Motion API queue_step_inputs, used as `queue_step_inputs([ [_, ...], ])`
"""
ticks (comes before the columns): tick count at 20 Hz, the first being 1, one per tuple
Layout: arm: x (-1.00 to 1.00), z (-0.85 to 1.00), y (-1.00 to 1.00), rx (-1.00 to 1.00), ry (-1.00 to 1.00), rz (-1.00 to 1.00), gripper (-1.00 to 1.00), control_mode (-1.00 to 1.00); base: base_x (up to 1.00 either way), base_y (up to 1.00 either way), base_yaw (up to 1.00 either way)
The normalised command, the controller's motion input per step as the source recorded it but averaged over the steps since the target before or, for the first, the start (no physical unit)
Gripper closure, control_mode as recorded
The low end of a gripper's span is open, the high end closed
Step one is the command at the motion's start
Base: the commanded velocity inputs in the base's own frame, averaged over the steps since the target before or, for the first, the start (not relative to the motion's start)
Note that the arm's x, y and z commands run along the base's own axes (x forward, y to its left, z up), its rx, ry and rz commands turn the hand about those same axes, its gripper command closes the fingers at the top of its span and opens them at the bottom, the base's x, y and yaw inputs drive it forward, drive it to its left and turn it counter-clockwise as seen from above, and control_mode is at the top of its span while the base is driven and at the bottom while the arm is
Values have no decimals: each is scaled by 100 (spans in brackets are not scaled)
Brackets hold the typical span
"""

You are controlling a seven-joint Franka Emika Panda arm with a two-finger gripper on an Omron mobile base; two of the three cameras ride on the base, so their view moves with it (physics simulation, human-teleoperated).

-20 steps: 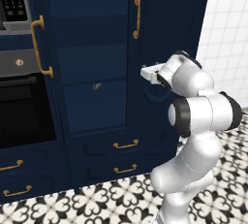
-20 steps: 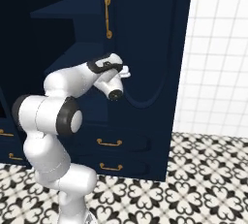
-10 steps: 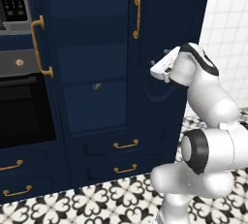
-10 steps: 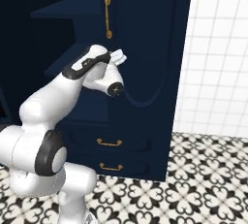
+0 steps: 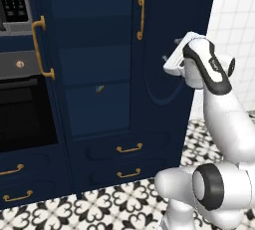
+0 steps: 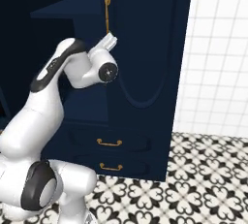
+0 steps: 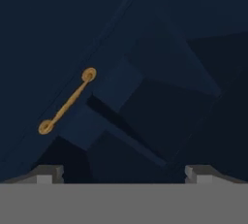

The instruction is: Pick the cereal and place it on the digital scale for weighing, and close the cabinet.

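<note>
Cabinet work has begun: over the last second the arm has folded back and raised the pincer, jaws wide and empty, clear of the right door. The brass handle lies just ahead to its left, but the reach to the open shelves for the cereal comes next.

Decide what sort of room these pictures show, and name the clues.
Most likely a kitchen: a tall navy-blue pantry cabinet with brass bar handles, a black built-in oven, and white wall tiles above a patterned floor.
</note>
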Motion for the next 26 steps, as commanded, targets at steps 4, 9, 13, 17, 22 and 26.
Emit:
queue_step_inputs([
  [4, -100, 33, 61, -16, 1, 8, -100, -100, 0, 0, 0],
  [9, -100, -1, 93, -23, 0, 15, -100, -100, 0, 0, 0],
  [13, -94, -2, 97, -8, -4, 4, -100, -100, 0, 0, 0],
  [17, -99, 18, 59, -16, 2, 0, -100, -100, 0, 0, 0],
  [22, -63, 0, 93, -15, 5, 0, -100, -100, 0, 0, 0],
  [26, -50, -4, 100, -9, 0, 0, -100, -100, 0, 0, 0],
])
